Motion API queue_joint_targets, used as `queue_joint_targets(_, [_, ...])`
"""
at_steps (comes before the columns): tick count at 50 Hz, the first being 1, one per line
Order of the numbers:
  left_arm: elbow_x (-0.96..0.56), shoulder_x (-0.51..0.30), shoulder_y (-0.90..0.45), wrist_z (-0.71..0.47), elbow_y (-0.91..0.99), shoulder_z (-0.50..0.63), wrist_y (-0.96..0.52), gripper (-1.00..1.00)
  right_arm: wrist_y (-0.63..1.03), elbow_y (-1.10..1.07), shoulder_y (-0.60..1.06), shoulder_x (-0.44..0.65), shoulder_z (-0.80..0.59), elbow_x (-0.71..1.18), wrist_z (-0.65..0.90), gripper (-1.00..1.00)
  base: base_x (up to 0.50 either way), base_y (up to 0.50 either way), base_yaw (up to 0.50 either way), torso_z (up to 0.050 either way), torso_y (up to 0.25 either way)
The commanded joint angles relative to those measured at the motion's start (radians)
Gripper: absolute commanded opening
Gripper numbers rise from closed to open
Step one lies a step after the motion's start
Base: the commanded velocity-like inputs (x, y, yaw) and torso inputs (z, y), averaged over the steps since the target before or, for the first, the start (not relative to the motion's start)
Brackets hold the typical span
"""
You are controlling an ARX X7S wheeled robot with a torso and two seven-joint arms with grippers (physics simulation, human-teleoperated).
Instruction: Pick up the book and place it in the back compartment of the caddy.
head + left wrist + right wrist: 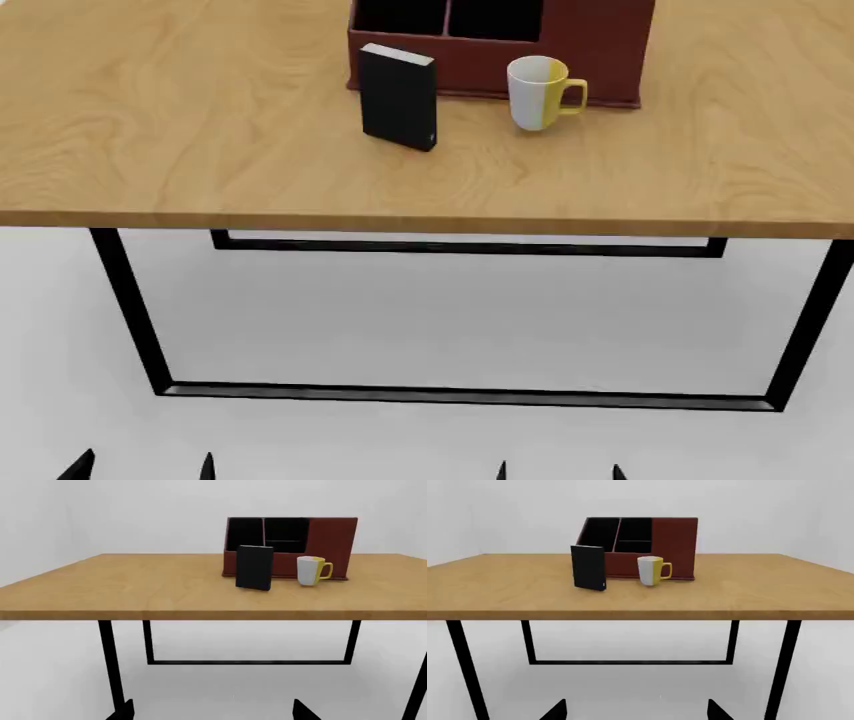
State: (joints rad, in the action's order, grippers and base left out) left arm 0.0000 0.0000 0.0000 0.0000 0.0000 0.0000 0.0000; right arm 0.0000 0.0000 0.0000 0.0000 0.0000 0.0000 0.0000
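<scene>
- On the wooden table (200,130), toward its near edge, the book (399,97) stands upright, its black cover facing the near edge and white page edges showing along its top.
- Just behind the book sits the caddy (587,60), a red-brown box with a black inside split by thin red dividers; the book overlaps the caddy's front wall in every view, and I cannot tell whether the two touch.
- Beside the book, along the caddy's front, stands a mug (539,93), white on one half and yellow on the other, its yellow handle pointing away from the book; book and mug stand apart.
- Below the table's near edge, over the pale floor, only the dark fingertips of each claw show: the left gripper (140,467) and the right gripper (558,471), both well apart from the table.
- Each pair of tips stands wide apart with nothing between them; the wrist views show the same for the left gripper (213,710) and the right gripper (637,710).
- Black metal legs (127,300) carry the table.
</scene>
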Motion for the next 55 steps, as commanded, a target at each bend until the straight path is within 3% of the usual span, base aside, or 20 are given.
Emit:
queue_joint_targets(1, [-0.010,-0.010,0.000,-0.011,0.000,0.011,0.000,1.00,0.000,0.000,0.000,0.009,0.000,0.009,0.013,1.00,0.00,0.00,0.00,0.029,0.000])
queue_joint_targets(15, [-0.068,-0.046,-0.007,-0.044,0.042,0.053,-0.073,1.00,-0.058,0.059,0.036,0.045,-0.071,0.062,0.031,1.00,0.00,0.00,0.00,0.050,0.000])
queue_joint_targets(25, [-0.118,-0.072,-0.084,-0.063,0.256,0.062,-0.261,1.00,0.179,-0.242,0.047,0.096,-0.081,0.071,0.060,1.00,0.00,0.00,0.00,0.050,0.000])
queue_joint_targets(38, [-0.209,-0.114,-0.307,-0.133,0.553,0.000,-0.600,1.00,0.577,-0.625,0.229,0.162,-0.071,0.108,0.076,1.00,0.00,0.00,0.00,0.050,0.000])
queue_joint_targets(47, [-0.265,-0.140,-0.351,-0.143,0.645,-0.053,-0.672,1.00,0.845,-0.800,0.347,0.191,-0.047,0.151,0.089,1.00,0.00,0.00,0.00,0.050,0.000])
queue_joint_targets(55, [-0.273,-0.149,-0.341,-0.139,0.631,-0.056,-0.646,1.00,0.756,-0.781,0.303,0.210,-0.091,0.108,0.108,1.00,0.02,0.00,0.00,0.023,0.000])
